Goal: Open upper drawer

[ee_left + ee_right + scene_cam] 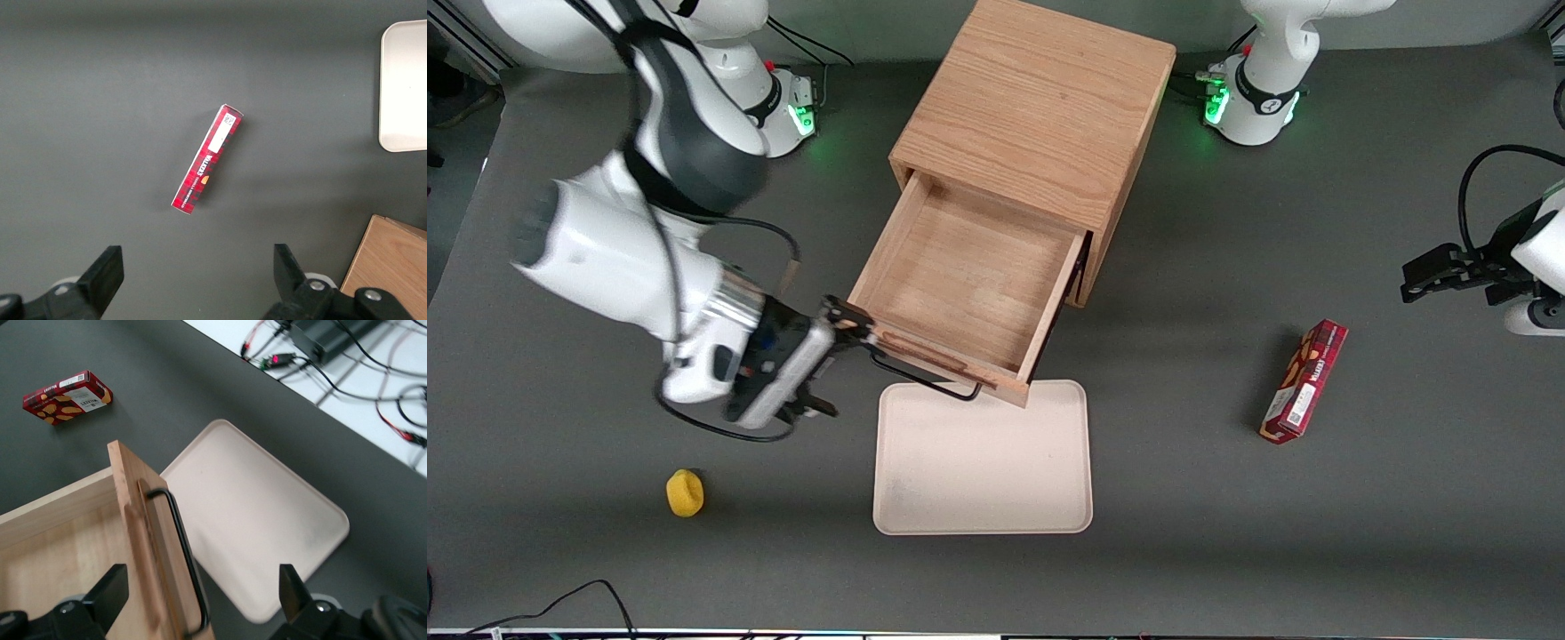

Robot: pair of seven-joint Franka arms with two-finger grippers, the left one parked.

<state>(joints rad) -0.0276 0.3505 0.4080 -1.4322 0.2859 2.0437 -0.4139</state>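
Observation:
The light oak cabinet (1040,107) stands at the middle of the table. Its upper drawer (969,276) is pulled far out and shows an empty wooden inside. The thin black bar handle (925,382) runs along the drawer's front panel, above the tray's edge. My right gripper (838,366) is at the end of the handle nearer the working arm, open. In the right wrist view the gripper (201,593) has its fingers (110,593) wide apart on either side of the handle (183,553) and drawer front (143,540), not gripping either. The bottom drawer is hidden under the upper one.
A beige tray (983,458) lies just in front of the open drawer, also in the wrist views (260,520) (407,87). A red cookie box (1305,382) (207,160) (67,397) lies toward the parked arm's end. A small yellow object (685,493) sits near the front camera.

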